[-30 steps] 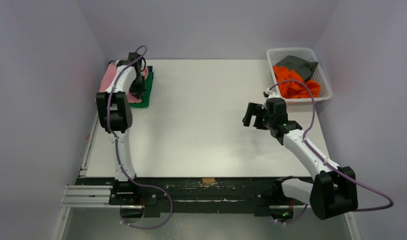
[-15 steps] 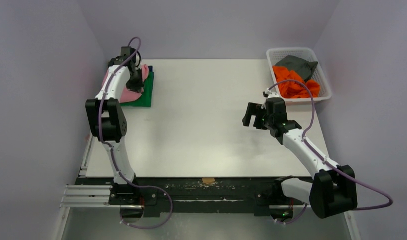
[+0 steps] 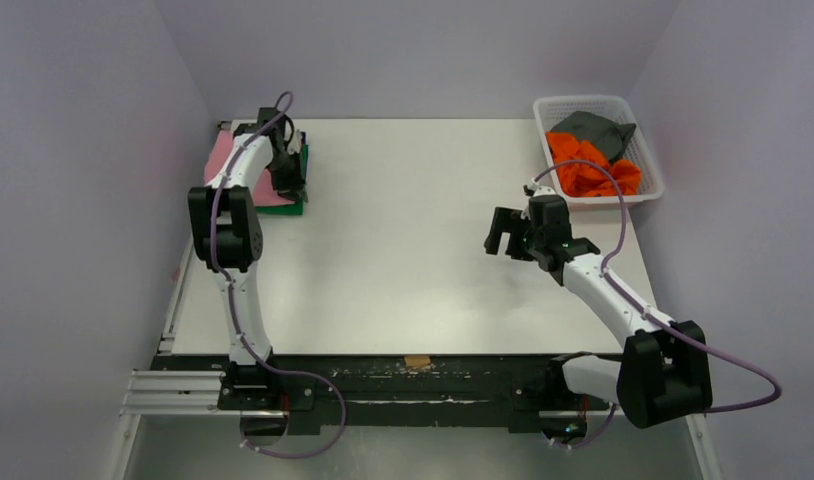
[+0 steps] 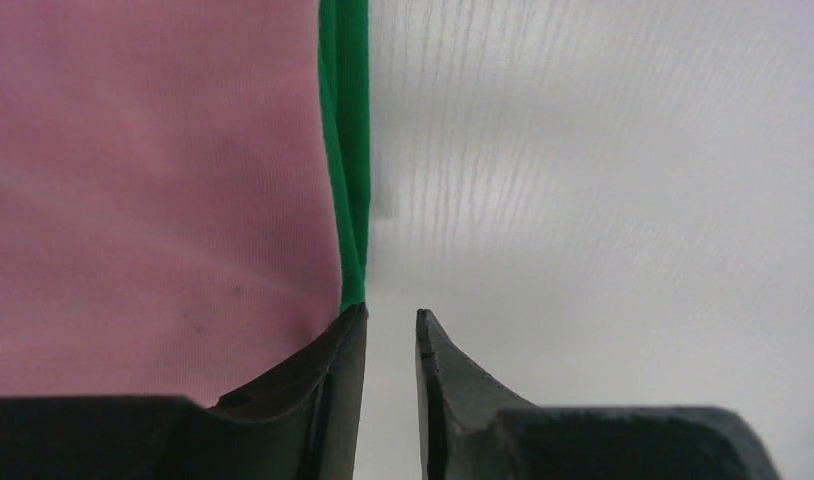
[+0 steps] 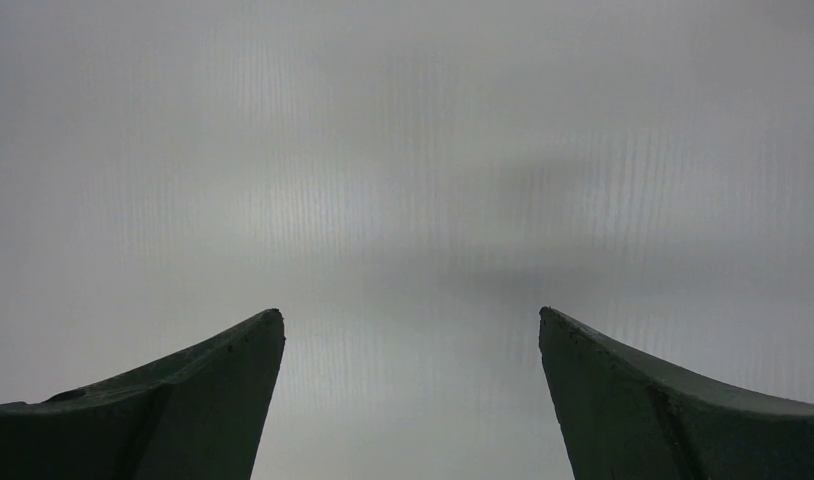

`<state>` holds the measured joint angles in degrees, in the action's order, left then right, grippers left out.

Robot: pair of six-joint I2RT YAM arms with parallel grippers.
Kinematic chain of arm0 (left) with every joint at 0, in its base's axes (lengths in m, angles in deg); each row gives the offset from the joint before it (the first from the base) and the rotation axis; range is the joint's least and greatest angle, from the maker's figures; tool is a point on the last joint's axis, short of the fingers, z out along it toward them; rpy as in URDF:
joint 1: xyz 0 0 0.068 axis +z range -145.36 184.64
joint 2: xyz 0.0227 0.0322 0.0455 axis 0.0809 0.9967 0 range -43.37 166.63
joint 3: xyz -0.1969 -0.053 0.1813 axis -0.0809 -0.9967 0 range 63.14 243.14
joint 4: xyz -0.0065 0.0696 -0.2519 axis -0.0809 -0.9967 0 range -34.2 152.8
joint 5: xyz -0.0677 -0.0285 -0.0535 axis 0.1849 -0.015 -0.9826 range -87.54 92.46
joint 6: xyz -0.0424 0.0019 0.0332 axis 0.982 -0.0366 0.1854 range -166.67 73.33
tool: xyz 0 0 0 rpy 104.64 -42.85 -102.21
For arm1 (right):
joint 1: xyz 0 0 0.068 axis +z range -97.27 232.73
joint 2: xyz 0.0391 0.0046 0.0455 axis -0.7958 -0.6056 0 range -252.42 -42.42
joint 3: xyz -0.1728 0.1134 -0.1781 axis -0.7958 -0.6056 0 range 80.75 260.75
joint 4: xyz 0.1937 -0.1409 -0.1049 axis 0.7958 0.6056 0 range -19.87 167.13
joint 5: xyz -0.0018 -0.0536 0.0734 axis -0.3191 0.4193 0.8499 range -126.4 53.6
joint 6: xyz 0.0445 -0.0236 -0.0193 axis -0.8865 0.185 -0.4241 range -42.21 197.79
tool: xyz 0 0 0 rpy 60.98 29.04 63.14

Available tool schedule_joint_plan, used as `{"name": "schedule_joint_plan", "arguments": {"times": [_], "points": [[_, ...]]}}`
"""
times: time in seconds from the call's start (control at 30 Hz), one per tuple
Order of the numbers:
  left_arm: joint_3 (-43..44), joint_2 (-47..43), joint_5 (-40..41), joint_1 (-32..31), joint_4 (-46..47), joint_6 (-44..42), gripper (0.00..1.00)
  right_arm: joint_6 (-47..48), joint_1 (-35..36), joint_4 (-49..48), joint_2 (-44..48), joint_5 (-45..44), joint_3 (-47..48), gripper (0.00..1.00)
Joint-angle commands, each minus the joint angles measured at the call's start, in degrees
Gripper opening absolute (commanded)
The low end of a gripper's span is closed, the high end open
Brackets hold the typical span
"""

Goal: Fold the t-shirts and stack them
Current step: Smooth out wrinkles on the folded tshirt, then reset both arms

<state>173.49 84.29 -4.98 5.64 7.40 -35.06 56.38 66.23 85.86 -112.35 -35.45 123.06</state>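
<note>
Two t-shirts sit stacked at the table's (image 3: 403, 280) far left, pink t-shirt (image 4: 153, 180) atop green t-shirt (image 4: 345, 150). The left gripper (image 4: 390, 312), slightly parted and empty, hovers at their right edge, probably releasing. The right gripper (image 5: 411, 315) waits, spread wide.

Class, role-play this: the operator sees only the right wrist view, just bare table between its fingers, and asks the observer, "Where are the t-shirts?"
Observer: A pink t-shirt lies on a green t-shirt at the far left corner.
Operator: Any others?
Observer: An orange t-shirt and a grey t-shirt sit in the white basket, far right.
Operator: Is the left end effector holding anything?
Observer: No; it is at the pile's edge, jaws slightly apart, nothing between them.
</note>
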Motion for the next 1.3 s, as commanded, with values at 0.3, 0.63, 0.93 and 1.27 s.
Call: {"name": "schedule_joint_plan", "arguments": {"times": [0.3, 0.63, 0.93, 1.27], "points": [[-5.7, -34.6, 5.0, -0.5, -4.1, 6.9, 1.0, -3.7, 0.1, 3.7, 12.4, -4.6, 2.1, 0.99], [-66.6, -93.5, -2.7, -3.2, 18.4, 24.3, 1.0, -12.9, 0.0, 6.8, 29.5, -15.1, -6.0, 0.99], [-75.1, -100.9, -2.3, -7.9, 20.9, 26.1, 1.0, -17.3, 0.0, 13.9, 39.7, -21.0, -10.9, 0.99], [-74.2, -99.6, -5.1, -9.4, 21.4, 25.5, 1.0, -17.9, 0.0, 14.6, 42.6, -20.0, -11.5, 0.97]]}}
